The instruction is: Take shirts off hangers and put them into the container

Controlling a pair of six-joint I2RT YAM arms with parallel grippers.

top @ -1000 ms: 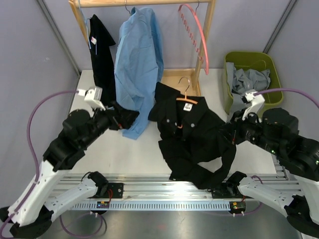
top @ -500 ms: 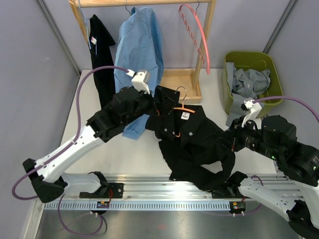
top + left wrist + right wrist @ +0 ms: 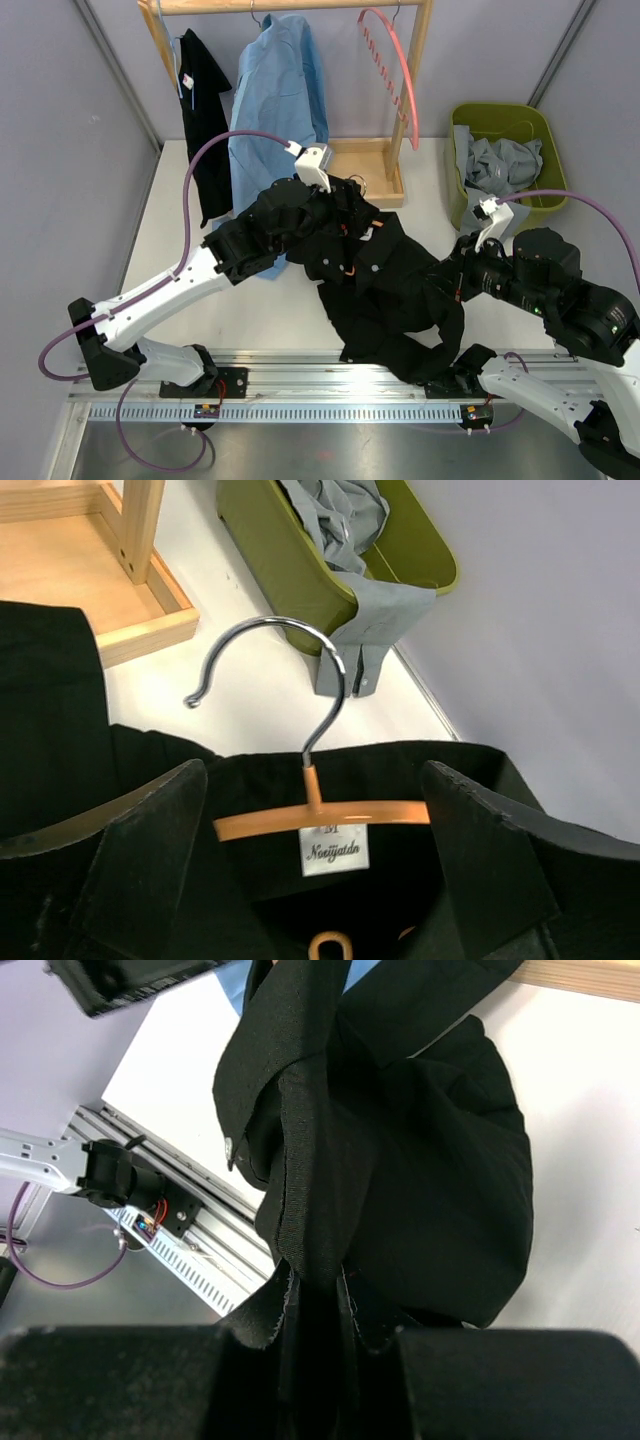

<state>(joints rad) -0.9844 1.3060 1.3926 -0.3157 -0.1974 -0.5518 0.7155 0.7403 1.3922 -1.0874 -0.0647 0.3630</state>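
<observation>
Two grippers work on one black shirt (image 3: pixel 390 290), which hangs in the air above the desk (image 3: pixel 250 300), held up by the right gripper. Nearest, the right gripper (image 3: pixel 312 1345) is pinching a bunched fold of that shirt, with the cloth caught between its fingers. Further in, the left gripper (image 3: pixel 318 810) hangs spread wide over the collar, and the orange hanger (image 3: pixel 260 825) sits between its fingers, untouched. This looks like the stripping step. Next, I'd say, the left gripper closes on the hanger bar or the hook (image 3: pixel 280 622) and holds it, while the right draws the cloth free. Beyond, the green tub (image 3: pixel 500 108) holds a grey shirt (image 3: pixel 500 160). At the back, a blue shirt (image 3: pixel 275 110), a second black shirt (image 3: pixel 205 100) and a bare pink hanger (image 3: pixel 400 70) hang on the rack (image 3: pixel 290 5).
</observation>
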